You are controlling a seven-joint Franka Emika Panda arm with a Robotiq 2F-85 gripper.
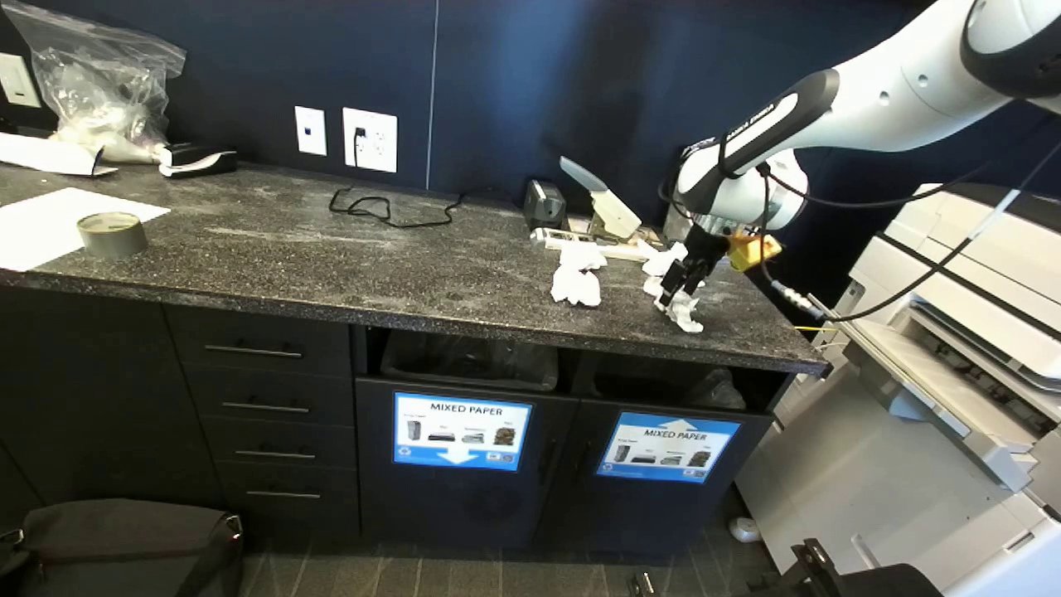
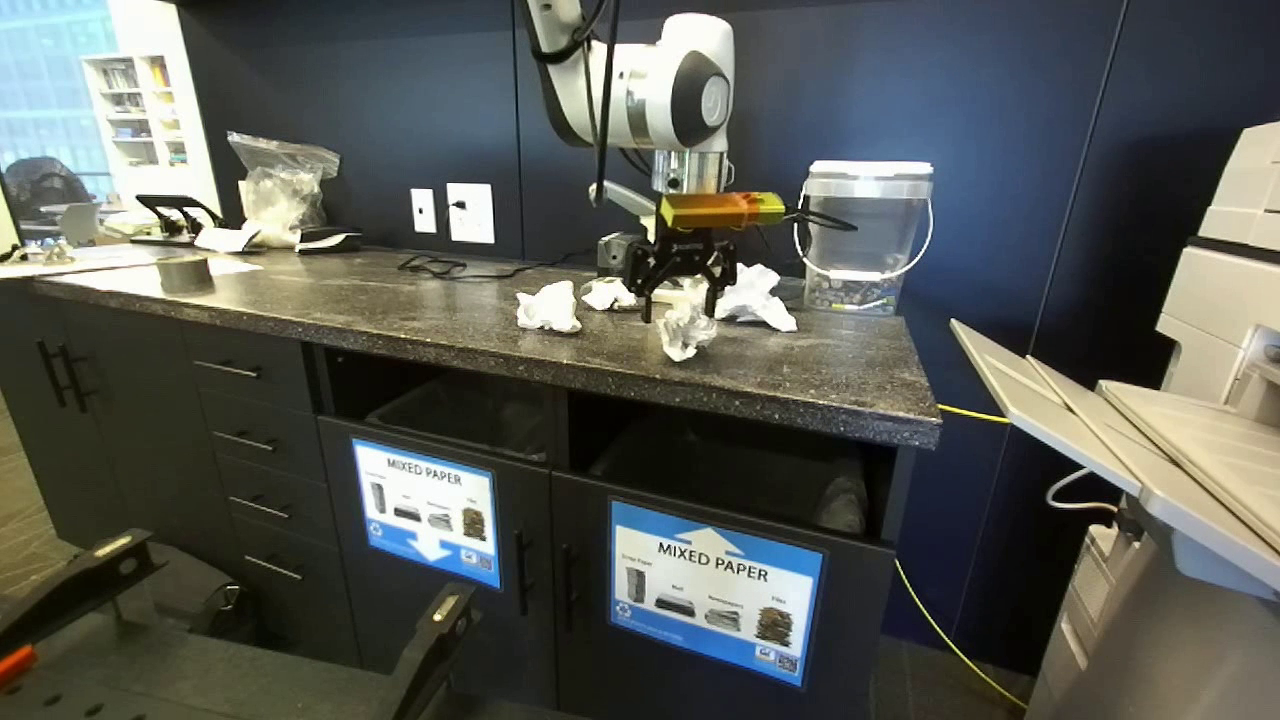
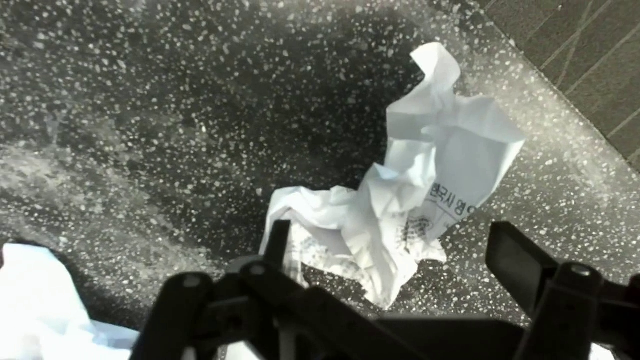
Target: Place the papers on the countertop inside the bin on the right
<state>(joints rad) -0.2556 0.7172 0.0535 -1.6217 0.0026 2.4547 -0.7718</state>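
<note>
The gripper (image 2: 680, 308) has its jaws spread wide over a crumpled scrap of printed paper (image 3: 392, 215) on the dark speckled countertop (image 2: 400, 312). In the wrist view the scrap, bearing Korean lettering, lies between the fingers (image 3: 517, 265): the one on that view's left overlaps its end, though contact cannot be told, while the other stands apart from it. More crumpled white papers (image 2: 549, 307) lie nearby, to either side of the gripper in an exterior view. The right-hand MIXED PAPER bin (image 2: 850, 600) sits below, the countertop's thick front edge between the scrap and the bin's slot. Behind the papers are a pale desk device with a raised arm (image 1: 617, 214), a small dark box (image 1: 544, 205) and a translucent lidded bucket (image 2: 866, 235); a large printer (image 1: 912, 439) stands beyond the right end.
</note>
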